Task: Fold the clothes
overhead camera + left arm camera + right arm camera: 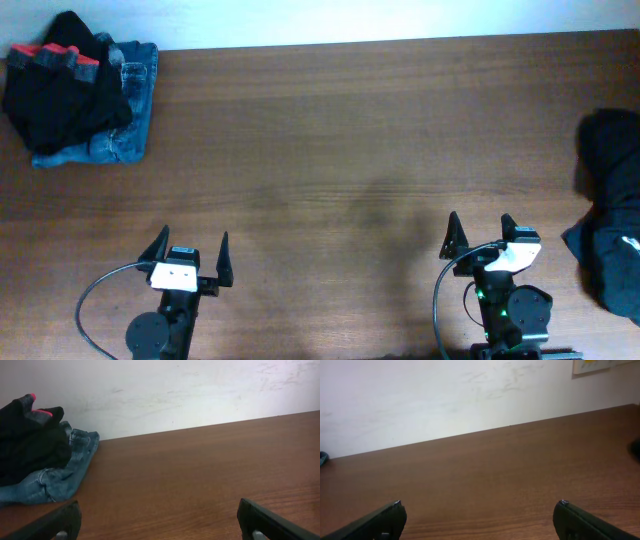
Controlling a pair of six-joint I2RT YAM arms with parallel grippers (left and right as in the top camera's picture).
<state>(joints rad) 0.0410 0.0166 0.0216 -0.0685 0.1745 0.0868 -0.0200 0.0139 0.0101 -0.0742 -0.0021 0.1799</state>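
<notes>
At the far-left corner of the worktop (330,130), close against the wall (445,395): a black garment (60,95) with red trim, piled on blue denim jeans (128,135). At the right edge, partly cut off in the overhead view: a dark heap (612,200) of clothes, crumpled and by the look of it not yet folded.

Near the front edge, clear of both piles: left gripper (193,240) and right gripper (480,225), each pointing toward the wall, jaws spread as wide as they go, nothing between them.

From the right gripper, off to the right and slightly ahead to the dark heap; near, with bare wood between. From the left gripper, ahead and off to the left to the black-and-denim pile; well apart. Probably a job for the right arm first, as the nearer to loose cloth. Long axis of that heap roughly front to back, though hard to judge with part of it out of view.

No brand or legible writing anywhere. On the dark heap, a small pale patch (630,243), perhaps a label, too small to read. On the wall in the right wrist view, the corner of a sheet (592,366) with some yellow, illegible.
</notes>
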